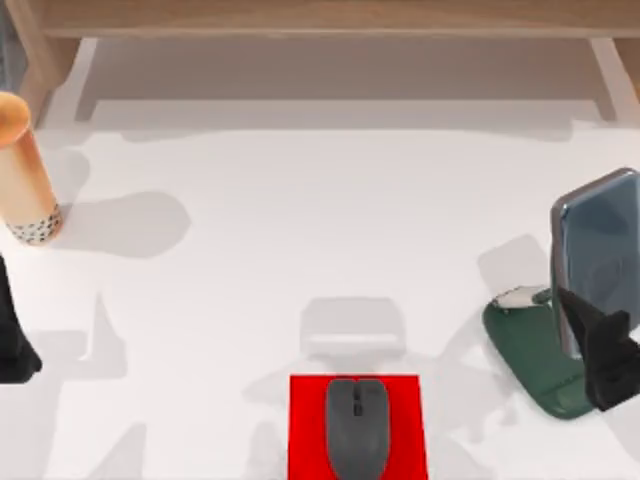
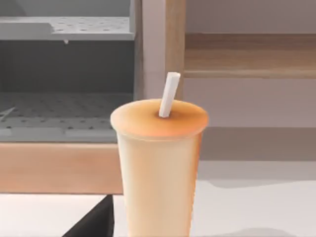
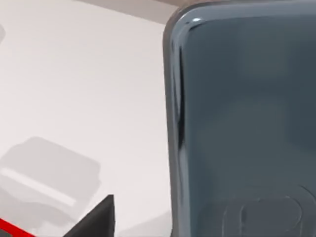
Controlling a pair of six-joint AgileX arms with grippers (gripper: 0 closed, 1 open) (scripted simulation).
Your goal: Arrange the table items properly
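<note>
Cup (image 1: 25,175): tall, orange-tan, speckled black at the base, upright at the far left edge of the desk (image 1: 300,230); the left wrist view shows its lid and a white straw (image 2: 169,94). It stands free, nothing touching it. Left gripper (image 1: 12,335): dark, at the left edge just nearer the camera than the cup and apart from it; whether its fingers are open or closed cannot be told. Mouse (image 1: 357,425): small, dark grey, lying centred on the flat red mat (image 1: 305,430) at the near middle of the desk; this item reads as placed. Stand (image 1: 530,365): dark green, hinged, at the right side of the desk. Phone (image 1: 600,255): grey-blue slab with rounded corners, propped nearly upright on the stand; the right wrist view shows its glossy face close up. Right gripper (image 1: 605,350): dark, against the lower part of the phone above the stand's base; whether its fingers are clamped on the phone or already parted cannot be told. Status, as a judgement: mouse on mat done; phone on stand done or at the point of release, pending the right arm drawing clear; the cup appears to be the remaining item, if it has a set place, with the left arm nearest to handle it.
</note>
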